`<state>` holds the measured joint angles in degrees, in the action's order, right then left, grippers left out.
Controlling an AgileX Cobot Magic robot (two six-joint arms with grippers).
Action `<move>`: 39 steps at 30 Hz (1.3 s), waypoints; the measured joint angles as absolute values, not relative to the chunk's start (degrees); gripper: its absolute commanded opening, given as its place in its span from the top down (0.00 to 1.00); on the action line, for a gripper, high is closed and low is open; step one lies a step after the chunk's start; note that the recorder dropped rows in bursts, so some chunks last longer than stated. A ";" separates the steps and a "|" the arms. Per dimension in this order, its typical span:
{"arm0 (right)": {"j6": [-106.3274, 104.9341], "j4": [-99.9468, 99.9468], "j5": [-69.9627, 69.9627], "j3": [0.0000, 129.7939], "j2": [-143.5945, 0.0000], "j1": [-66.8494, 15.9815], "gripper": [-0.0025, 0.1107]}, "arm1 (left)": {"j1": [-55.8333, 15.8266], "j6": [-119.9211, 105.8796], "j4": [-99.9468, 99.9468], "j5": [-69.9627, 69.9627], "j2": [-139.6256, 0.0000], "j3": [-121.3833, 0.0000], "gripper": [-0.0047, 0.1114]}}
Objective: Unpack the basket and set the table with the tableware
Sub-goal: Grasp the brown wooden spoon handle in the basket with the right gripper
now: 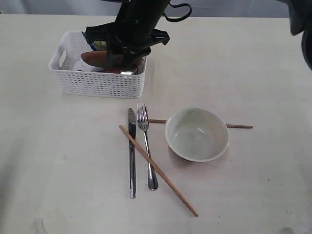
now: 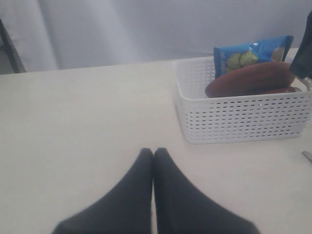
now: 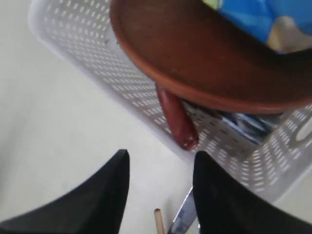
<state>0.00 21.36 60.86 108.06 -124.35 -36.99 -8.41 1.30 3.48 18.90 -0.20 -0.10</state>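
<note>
Progress, exterior view: knife (image 1: 131, 156), fork (image 1: 146, 151), bowl (image 1: 197, 134) and two chopsticks (image 1: 158, 170) are out on the table (image 1: 253, 73), near the basket (image 1: 97, 82). The plate (image 1: 97, 58) is not yet unpacked. Knife and fork lie parallel, long axes running away from the basket, blade tip and tines toward it. One chopstick crosses them diagonally.

Left wrist view: left tool (image 2: 153, 157) pressed together, empty, well apart from the basket.

Right wrist view: right tool (image 3: 161, 165) spread, empty, over the basket. A dark red item lies under the tilted plate, with the packet (image 3: 258, 19) beyond.

Perforated white plastic basket (image 1: 97, 83), glossy steel cutlery (image 1: 132, 156)
</note>
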 measured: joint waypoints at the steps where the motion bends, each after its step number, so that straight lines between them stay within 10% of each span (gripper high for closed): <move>1: 0.48 20.78 60.56 108.06 -124.35 -36.99 0.62 | -8.41 1.30 3.48 18.90 -0.20 -0.10 0.96; 30: 1.31 22.11 55.54 108.19 -128.61 -36.99 0.62 | -8.41 1.30 3.48 18.90 -0.20 -0.10 0.96; 36: 1.31 23.01 55.65 108.44 -128.69 -36.99 0.97 | -8.41 1.30 3.48 18.90 -0.20 -0.10 0.96; 39: 1.31 23.15 55.65 108.43 -128.69 -36.99 0.98 | -8.41 1.30 3.48 18.90 -0.20 -0.10 0.96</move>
